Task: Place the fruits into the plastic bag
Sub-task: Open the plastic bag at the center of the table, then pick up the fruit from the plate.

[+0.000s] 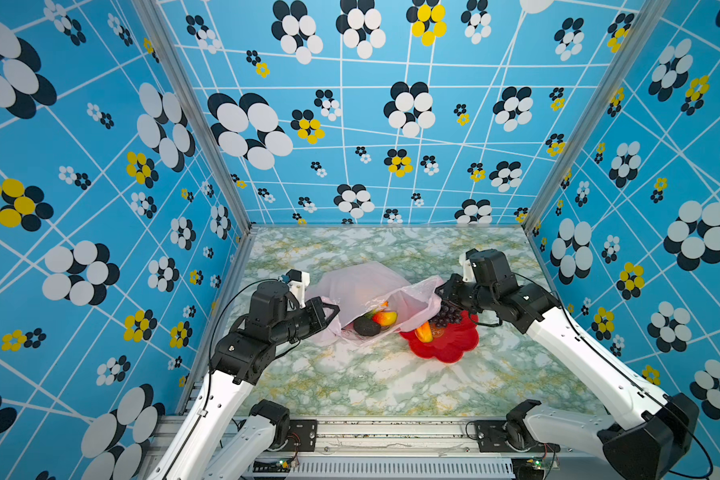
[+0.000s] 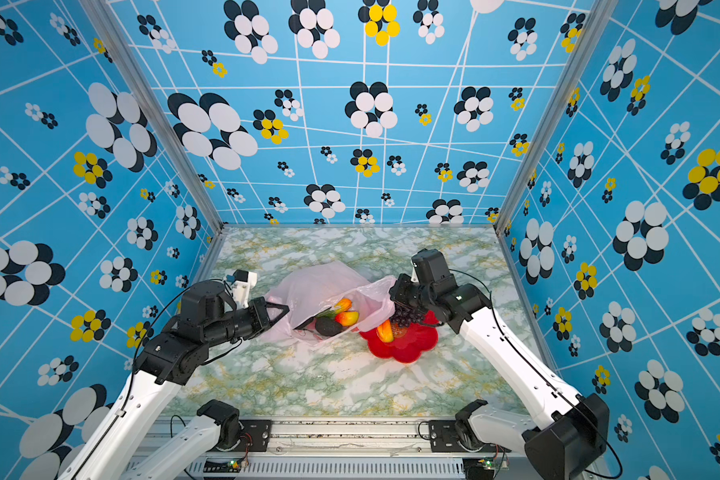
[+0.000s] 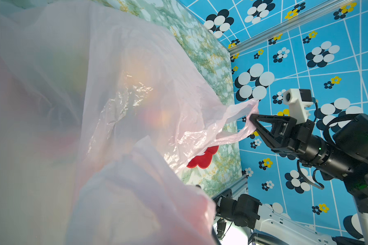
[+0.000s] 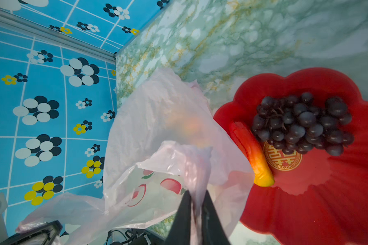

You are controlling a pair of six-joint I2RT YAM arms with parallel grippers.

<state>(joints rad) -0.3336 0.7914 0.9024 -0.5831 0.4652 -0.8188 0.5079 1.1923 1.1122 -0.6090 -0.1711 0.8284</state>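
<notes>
risk first: losing the open mouth of the plastic bag [image 1: 366, 286], through a thin, slippery handle sliding out of either pinch; would drop the film over the fruits already inside, a dark avocado [image 1: 366, 327] and a red-yellow fruit [image 1: 385, 318], and close off the way in. also risk of dragging the red plate [image 1: 454, 351], or spilling the grapes [image 1: 447, 316] and the orange-yellow fruit [image 1: 424, 332] not yet bagged, by tugging the bag edge hanging just over the plate rim. left gripper [image 1: 336, 308] reaching in from the side, shut tight on the near edge of the bag. right gripper [image 4: 197, 194] stretched out above the plate, fingers [image 4: 182, 212] close together with bag film clamped between, holding the opposite handle up.
</notes>
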